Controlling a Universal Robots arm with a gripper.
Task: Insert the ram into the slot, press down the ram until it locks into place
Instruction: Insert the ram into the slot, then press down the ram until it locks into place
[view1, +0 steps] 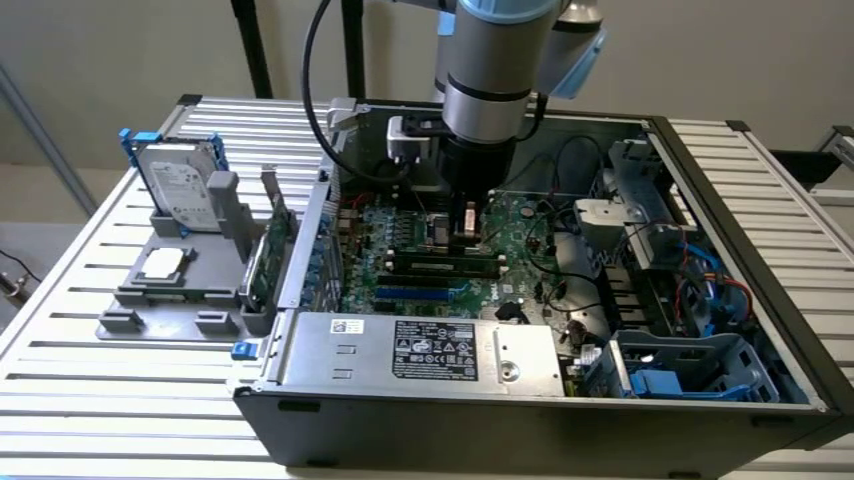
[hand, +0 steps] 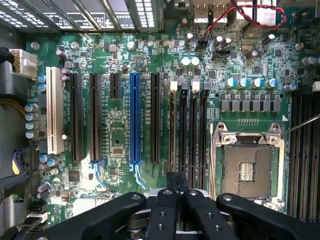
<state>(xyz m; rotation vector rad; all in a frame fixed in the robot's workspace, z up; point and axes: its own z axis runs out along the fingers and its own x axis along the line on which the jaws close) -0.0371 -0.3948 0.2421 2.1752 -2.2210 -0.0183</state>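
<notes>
1 gripper (hand: 176, 181) | jaws closed | tips at ram (view1: 435, 263) in slot (view1: 390, 268)

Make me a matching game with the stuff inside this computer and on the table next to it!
Things:
1. hard drive
2. long slot next to the black ones
3. processor socket
4. power supply box

Descriptions:
A. blue
B. silver square frame, open
C. standing in a grey holder outside the case
D. carries a black label, at the near edge of the case

Pairs: 1-C, 2-A, 3-B, 4-D
</notes>
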